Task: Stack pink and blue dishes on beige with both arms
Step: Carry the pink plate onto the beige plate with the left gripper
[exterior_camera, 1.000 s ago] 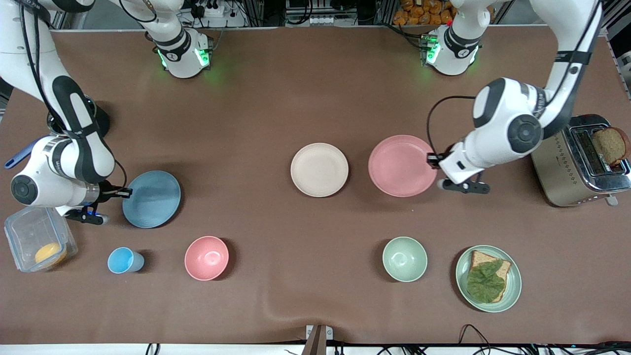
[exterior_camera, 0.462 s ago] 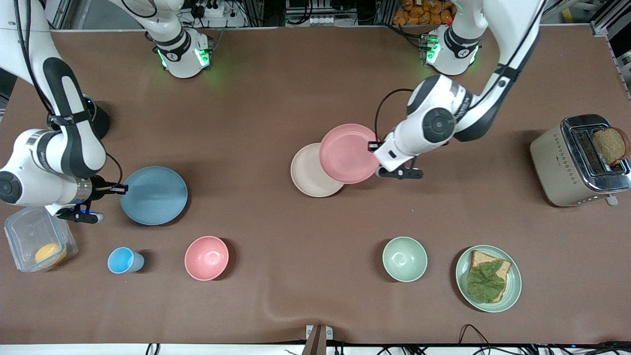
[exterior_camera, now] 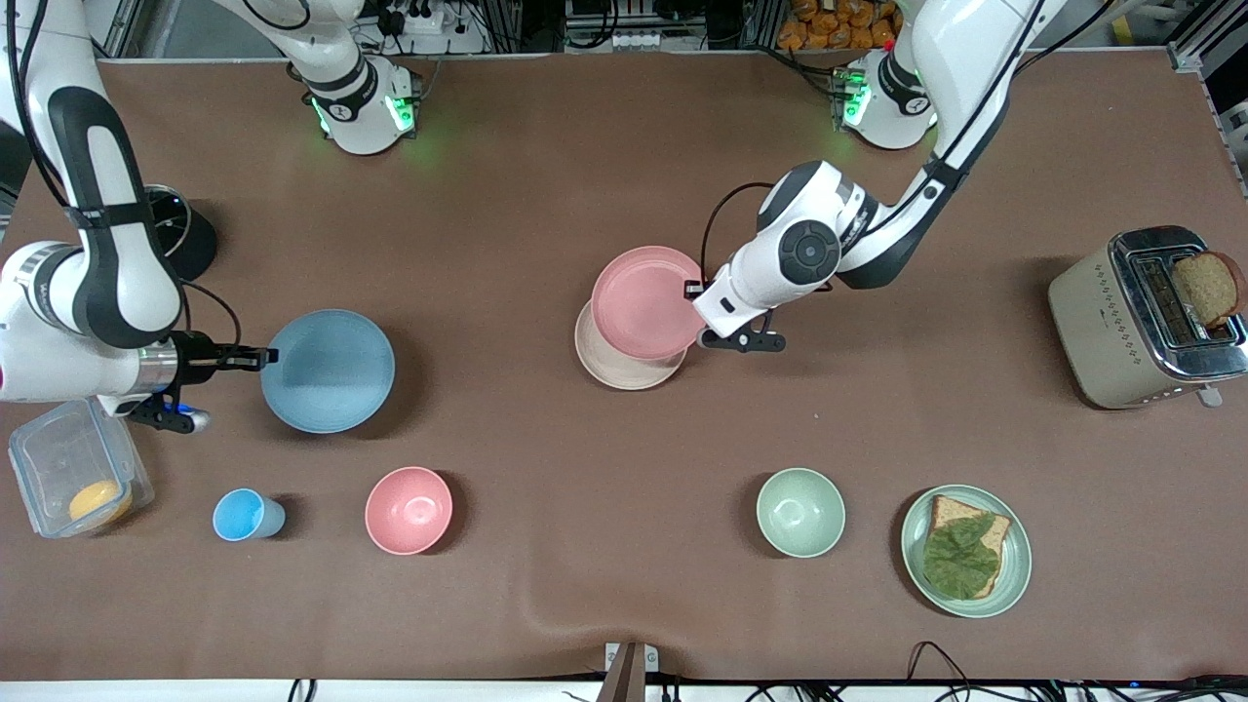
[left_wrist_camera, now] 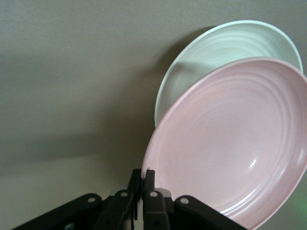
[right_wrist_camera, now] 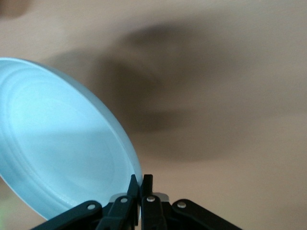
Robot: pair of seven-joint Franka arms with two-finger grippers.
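Note:
The pale pink plate (exterior_camera: 645, 301) hangs in the air, covering most of the beige plate (exterior_camera: 624, 371) that lies mid-table. My left gripper (exterior_camera: 694, 290) is shut on the pink plate's rim. In the left wrist view the pink plate (left_wrist_camera: 235, 143) overlaps the beige plate (left_wrist_camera: 216, 52), and the left gripper (left_wrist_camera: 144, 178) pinches its edge. The light blue plate (exterior_camera: 328, 370) is lifted over the table toward the right arm's end, with my right gripper (exterior_camera: 261, 359) shut on its rim. The right wrist view shows the blue plate (right_wrist_camera: 57, 143) clamped by the right gripper (right_wrist_camera: 141, 183).
A clear lidded box (exterior_camera: 73, 478), a small blue cup (exterior_camera: 244, 515) and a deep pink bowl (exterior_camera: 409, 510) stand nearer the front camera than the blue plate. A green bowl (exterior_camera: 800, 512), a green plate with toast (exterior_camera: 965, 550) and a toaster (exterior_camera: 1146, 317) sit toward the left arm's end.
My left gripper lifted the pink plate and carried it over the beige plate. My right gripper raised the blue plate and shifted it toward the table's middle.

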